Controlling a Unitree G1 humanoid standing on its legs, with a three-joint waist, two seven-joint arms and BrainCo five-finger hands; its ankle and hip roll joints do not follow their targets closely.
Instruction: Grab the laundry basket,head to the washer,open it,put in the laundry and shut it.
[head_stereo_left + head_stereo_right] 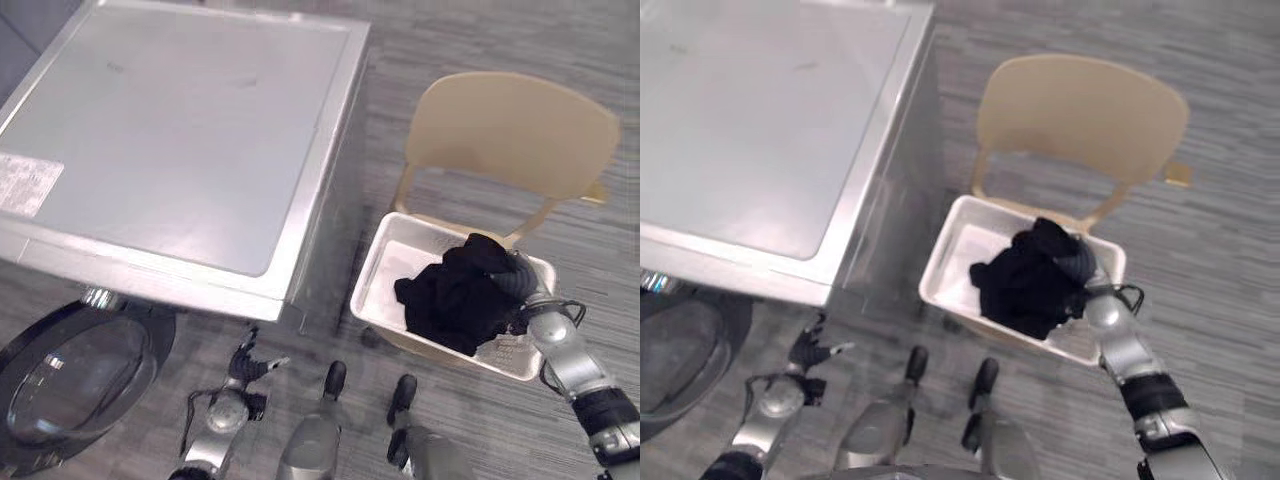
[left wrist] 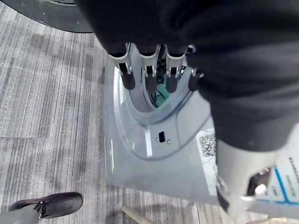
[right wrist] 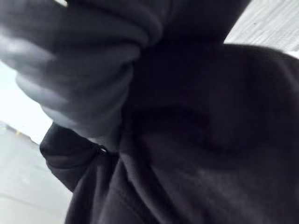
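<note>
Reaching into the white laundry basket, the right hand lay buried in black clothing, grip unclear; left hand relaxed open; washer door open; lifting the clothes across looked next.

Black laundry heaps in a white basket on a pale tan chair. The washer is silver-grey, the floor grey with streaks.

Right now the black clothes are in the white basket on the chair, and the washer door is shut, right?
Not quite. The washer door is open, swung out at the front, as the left eye view shows. The rest holds: the black clothes are in the white basket on the chair.
</note>
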